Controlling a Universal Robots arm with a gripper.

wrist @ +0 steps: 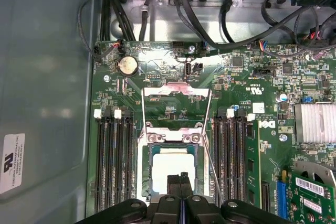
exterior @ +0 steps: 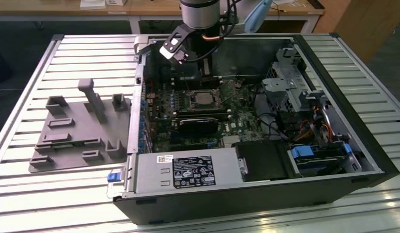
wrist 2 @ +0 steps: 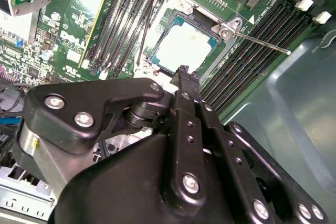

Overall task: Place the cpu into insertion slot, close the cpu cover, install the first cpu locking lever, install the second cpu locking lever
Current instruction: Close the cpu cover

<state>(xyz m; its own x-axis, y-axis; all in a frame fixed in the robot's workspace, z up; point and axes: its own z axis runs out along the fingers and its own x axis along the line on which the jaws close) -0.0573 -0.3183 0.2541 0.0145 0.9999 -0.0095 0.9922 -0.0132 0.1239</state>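
Observation:
The cpu (wrist: pixel 169 165) lies flat in the insertion slot (wrist: pixel 148 153), its silver top bright in both wrist views (wrist 2: pixel 184 48); the exterior view shows it mid-board (exterior: pixel 201 98). The cpu cover (wrist: pixel 176 92) is swung open beyond the socket, with green board showing through its window. One thin locking lever (wrist: pixel 211 169) stands free beside the socket, its rod sticking out over the memory slots (wrist 2: pixel 262 43). My gripper (wrist: pixel 180 180) hangs just above the chip's near edge, fingers (wrist 2: pixel 181 77) pressed together with nothing between them. The arm (exterior: pixel 200 19) reaches down into the open case.
Long black memory slots (wrist: pixel 113 161) flank the socket on both sides. A black card (exterior: pixel 200 125) and the power supply (exterior: pixel 186 172) sit nearer the case front. Cables (wrist: pixel 210 19) cross the far end, by the steel case wall (wrist: pixel 47 103). A grey fixture (exterior: pixel 83 126) lies outside the case.

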